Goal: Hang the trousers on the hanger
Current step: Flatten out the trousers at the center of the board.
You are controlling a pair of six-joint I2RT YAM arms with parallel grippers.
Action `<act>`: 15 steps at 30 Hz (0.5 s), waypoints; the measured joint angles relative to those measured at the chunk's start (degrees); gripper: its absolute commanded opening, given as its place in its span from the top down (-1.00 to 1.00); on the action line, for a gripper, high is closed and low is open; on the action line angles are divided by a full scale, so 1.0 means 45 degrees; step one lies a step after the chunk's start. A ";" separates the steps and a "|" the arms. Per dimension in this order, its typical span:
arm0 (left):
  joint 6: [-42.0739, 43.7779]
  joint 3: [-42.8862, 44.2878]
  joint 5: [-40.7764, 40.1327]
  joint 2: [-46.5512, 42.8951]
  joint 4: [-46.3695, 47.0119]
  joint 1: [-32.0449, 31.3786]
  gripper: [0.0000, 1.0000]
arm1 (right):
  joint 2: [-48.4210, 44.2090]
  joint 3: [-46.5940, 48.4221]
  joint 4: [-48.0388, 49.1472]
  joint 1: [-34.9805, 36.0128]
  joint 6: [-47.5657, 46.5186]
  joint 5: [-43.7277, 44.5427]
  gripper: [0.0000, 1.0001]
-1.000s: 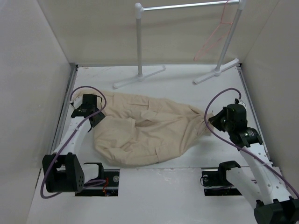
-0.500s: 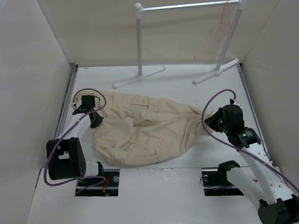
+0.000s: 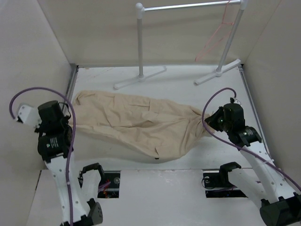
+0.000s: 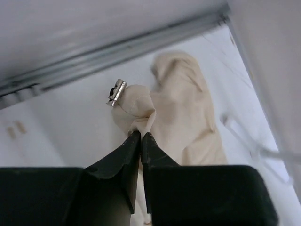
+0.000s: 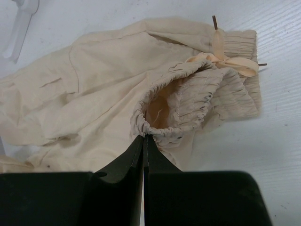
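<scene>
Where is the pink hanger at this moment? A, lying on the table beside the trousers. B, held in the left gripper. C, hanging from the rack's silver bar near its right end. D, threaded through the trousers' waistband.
C: the hanger hangs by its hook from the rack bar near the right post, well apart from the trousers spread on the table below.

Between the black left pincer (image 4: 140,134) and the black right pincer (image 5: 143,137), the trousers (image 3: 141,125) are plain beige; beyond them, the hanger (image 3: 214,41) is pink, the table (image 3: 188,77) white.
</scene>
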 measured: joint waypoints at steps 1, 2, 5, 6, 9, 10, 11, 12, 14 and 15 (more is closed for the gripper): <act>-0.0121 0.0112 -0.0709 -0.0466 -0.0597 0.0219 0.65 | -0.0044 -0.0024 -0.0005 -0.0005 0.0000 0.0005 0.87; -0.0204 0.0092 -0.1331 -0.0821 -0.1156 0.0413 0.49 | -0.0097 -0.0044 -0.0029 -0.0010 0.0000 -0.0005 0.87; -0.0476 -0.0631 -0.2521 -0.1161 -0.2516 0.0743 0.19 | -0.0350 -0.0194 -0.0044 -0.0146 0.0000 -0.0112 0.88; -0.0534 -0.1039 -0.2613 -0.1020 -0.2793 0.0884 0.19 | -0.0447 -0.0248 -0.0107 -0.0253 0.0000 -0.0170 0.88; -0.0806 -0.1719 -0.2613 -0.0432 -0.3497 0.1200 0.19 | -0.0821 -0.0316 -0.0588 -0.0772 -0.0010 -0.0194 0.89; -0.0865 -0.1749 -0.2608 -0.0282 -0.3517 0.1239 0.19 | -0.1044 -0.0364 -0.0792 -0.1010 -0.0024 -0.0180 0.89; -0.0913 -0.1744 -0.2613 -0.0228 -0.3429 0.1243 0.18 | -0.1234 -0.0393 -0.1064 -0.1229 -0.0049 -0.0112 0.89; -0.0957 -0.1734 -0.2608 -0.0272 -0.3274 0.1214 0.16 | -0.1379 -0.0432 -0.1345 -0.1409 -0.0049 0.0039 0.86; -0.1010 -0.1710 -0.2531 -0.0282 -0.2885 0.1044 0.13 | -0.1617 -0.0471 -0.1962 -0.1559 0.0000 0.0568 0.61; -0.1049 -0.1685 -0.2453 -0.0243 -0.2652 0.0845 0.12 | -0.1676 -0.0471 -0.2234 -0.1559 0.0019 0.0826 0.36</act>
